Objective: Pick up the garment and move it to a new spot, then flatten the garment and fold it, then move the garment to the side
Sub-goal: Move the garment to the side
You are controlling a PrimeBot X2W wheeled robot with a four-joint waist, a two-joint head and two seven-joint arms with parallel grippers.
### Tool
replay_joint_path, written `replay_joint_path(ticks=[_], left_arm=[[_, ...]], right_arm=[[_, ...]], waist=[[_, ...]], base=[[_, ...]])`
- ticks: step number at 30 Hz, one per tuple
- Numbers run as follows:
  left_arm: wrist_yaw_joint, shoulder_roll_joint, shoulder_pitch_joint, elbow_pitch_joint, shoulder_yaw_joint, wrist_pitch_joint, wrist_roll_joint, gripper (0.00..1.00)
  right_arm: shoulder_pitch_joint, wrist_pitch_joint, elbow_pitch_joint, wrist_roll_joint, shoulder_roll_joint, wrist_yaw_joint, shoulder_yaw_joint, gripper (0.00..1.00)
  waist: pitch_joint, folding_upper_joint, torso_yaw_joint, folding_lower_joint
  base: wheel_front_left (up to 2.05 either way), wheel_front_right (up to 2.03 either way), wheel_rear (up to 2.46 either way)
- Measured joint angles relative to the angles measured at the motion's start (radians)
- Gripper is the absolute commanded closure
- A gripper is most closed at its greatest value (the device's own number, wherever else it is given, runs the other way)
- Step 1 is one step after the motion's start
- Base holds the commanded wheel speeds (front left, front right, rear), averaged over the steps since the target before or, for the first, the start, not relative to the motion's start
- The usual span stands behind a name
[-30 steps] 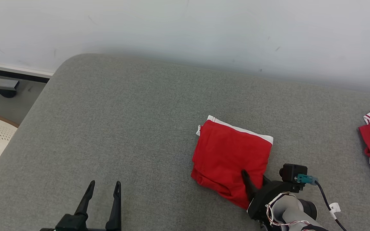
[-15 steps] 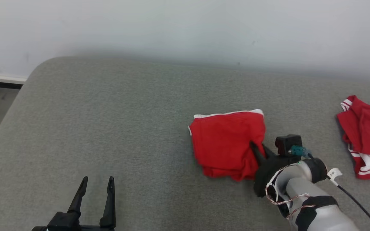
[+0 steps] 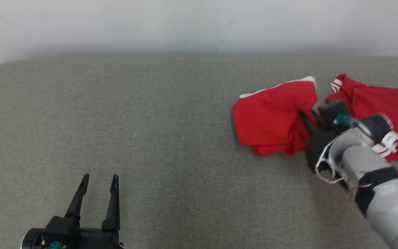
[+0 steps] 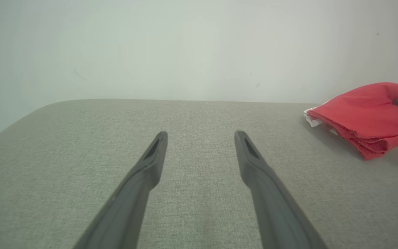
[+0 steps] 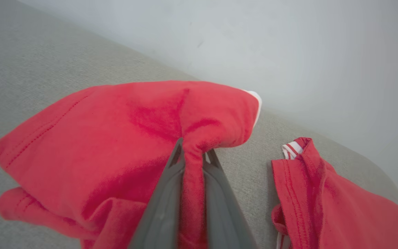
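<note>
The garment (image 3: pixel 271 119) is a folded red piece with a white band along its far edge, held up above the right of the grey cushion. My right gripper (image 3: pixel 308 119) is shut on its right edge; in the right wrist view a pinch of red cloth (image 5: pixel 192 155) stands bunched between the two dark fingers (image 5: pixel 166 193). The left wrist view has the garment (image 4: pixel 365 117) at its far right. My left gripper (image 3: pixel 98 180) hovers open over bare cushion at the lower left, fingers (image 4: pixel 147 169) spread wide with nothing between them.
A second red garment (image 3: pixel 375 103) with white stripes lies just right of the held one, close to my right wrist. The grey cushion (image 3: pixel 150 121) runs wide to the left and ends at the pale wall (image 3: pixel 185 24) behind.
My right gripper has shut on the garment's edge and lifted and carried it rightward, close to the second red garment. The head camera has turned right. The left gripper stays open.
</note>
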State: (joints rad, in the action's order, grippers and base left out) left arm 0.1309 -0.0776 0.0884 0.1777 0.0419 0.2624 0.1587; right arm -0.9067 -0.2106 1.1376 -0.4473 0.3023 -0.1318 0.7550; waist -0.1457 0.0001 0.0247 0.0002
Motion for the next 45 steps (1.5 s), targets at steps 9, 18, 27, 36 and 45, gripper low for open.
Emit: replay_joint_path(ticks=[9, 18, 27, 36, 45], left_arm=[[0.000, -0.035, 0.046, -0.024, 0.018, 0.000, 0.007, 0.00], [0.000, -0.062, 0.068, -0.060, 0.013, 0.000, 0.019, 0.00], [0.000, -0.088, 0.079, -0.080, 0.005, 0.000, 0.025, 0.00], [0.000, -0.095, 0.100, -0.090, 0.013, 0.000, 0.028, 0.00], [0.000, -0.085, 0.092, -0.073, -0.011, 0.000, 0.028, 0.00]], right_arm=[[-0.140, 0.091, -0.068, -0.024, 0.181, 0.000, 0.143, 1.00], [-0.227, 0.179, -0.143, -0.102, 0.359, 0.000, 0.249, 1.00], [-0.289, 0.246, -0.179, -0.168, 0.486, 0.000, 0.299, 1.00], [-0.308, 0.257, -0.137, -0.180, 0.502, 0.000, 0.315, 1.00], [-0.331, 0.201, -0.034, -0.179, 0.483, 0.000, 0.281, 0.00]], waist=[[-0.090, 0.0001, -0.048, 0.0000], [-0.163, 0.0001, -0.077, 0.0000], [-0.220, 0.0000, -0.101, -0.0001], [-0.258, 0.0001, -0.106, -0.0001], [-0.219, 0.0001, -0.105, -0.0001]], base=[[0.00, 0.00, 0.00], [0.00, 0.00, 0.00], [0.00, 0.00, 0.00], [0.00, 0.00, 0.00], [0.00, 0.00, 0.00]])
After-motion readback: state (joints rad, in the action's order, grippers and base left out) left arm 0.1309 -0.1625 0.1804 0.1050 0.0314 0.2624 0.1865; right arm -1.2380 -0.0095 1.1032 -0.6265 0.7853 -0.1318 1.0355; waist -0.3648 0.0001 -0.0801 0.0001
